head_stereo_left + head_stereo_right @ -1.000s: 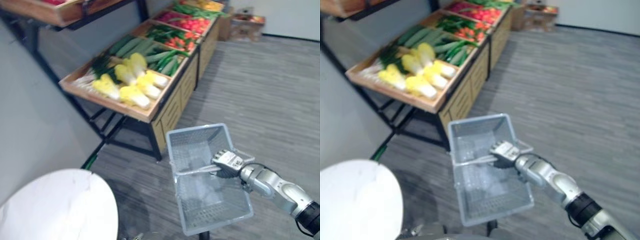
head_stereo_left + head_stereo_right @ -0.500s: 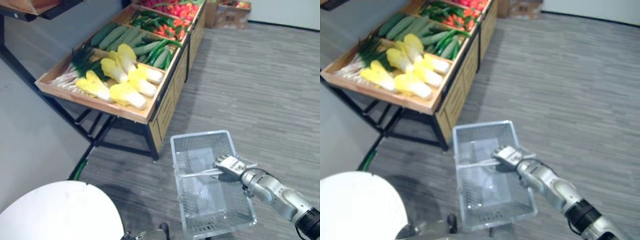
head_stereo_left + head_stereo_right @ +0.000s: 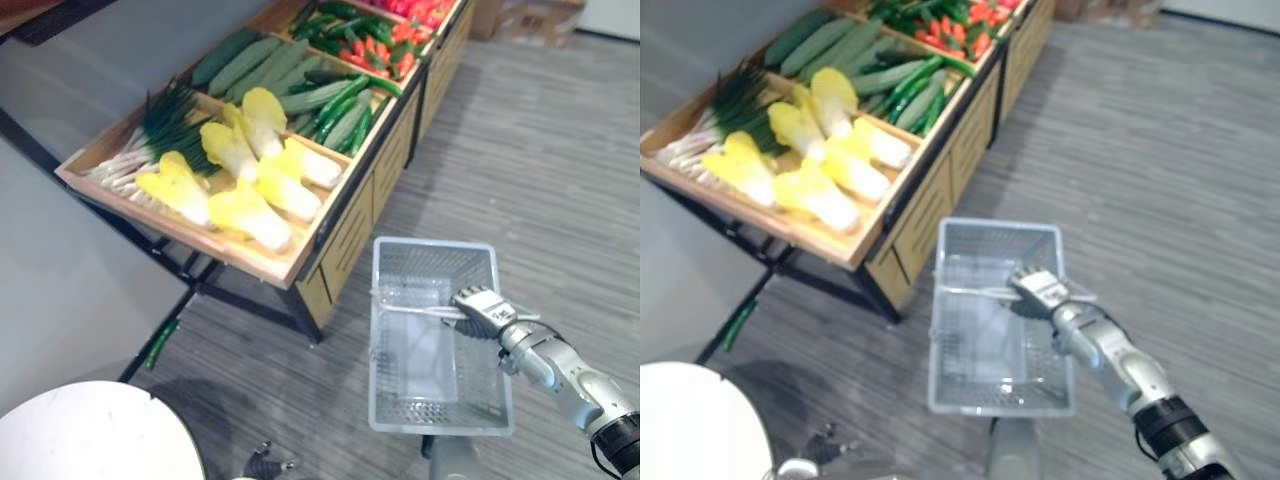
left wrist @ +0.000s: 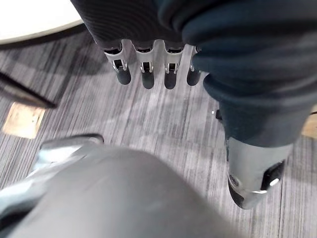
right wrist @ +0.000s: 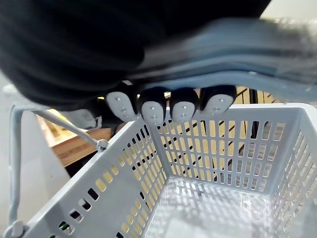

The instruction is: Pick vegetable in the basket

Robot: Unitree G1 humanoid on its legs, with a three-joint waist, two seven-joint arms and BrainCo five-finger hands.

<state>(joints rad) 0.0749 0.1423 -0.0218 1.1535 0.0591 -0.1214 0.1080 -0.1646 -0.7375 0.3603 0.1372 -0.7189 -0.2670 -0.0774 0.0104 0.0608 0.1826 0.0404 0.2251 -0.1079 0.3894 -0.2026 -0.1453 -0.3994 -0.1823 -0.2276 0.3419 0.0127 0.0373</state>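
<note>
Carrying a grey perforated plastic basket (image 3: 439,424) by its thin handle (image 3: 420,311) with the right hand (image 3: 483,310), clamping curled fingers (image 5: 153,110) round the bar from above. Holding that basket over the grey striped carpet (image 3: 570,170), just beside the near corner of a wooden display stand (image 3: 200,240) on black legs and not touching it. Hanging the left hand (image 4: 146,69) low over the same carpet, with straight, relaxed fingers spread in a row, the thumb set apart, and nothing between them.

Looking down on the vegetables, nearly all of them lying in the stand's slanted trays and none inside the basket. Seeing yellow napa cabbages (image 3: 250,175) heaped against one another in the nearest tray, with a bunch of spring onions (image 3: 150,125) alongside them at the wall end. Finding thick green cucumbers (image 3: 250,62) in the tray behind, and slimmer dark green ones (image 3: 345,105) next to those at the aisle side. Making out small red and orange vegetables (image 3: 385,55) farther along, too small to name. Catching part of a white round table (image 3: 90,435) in the near left corner.
</note>
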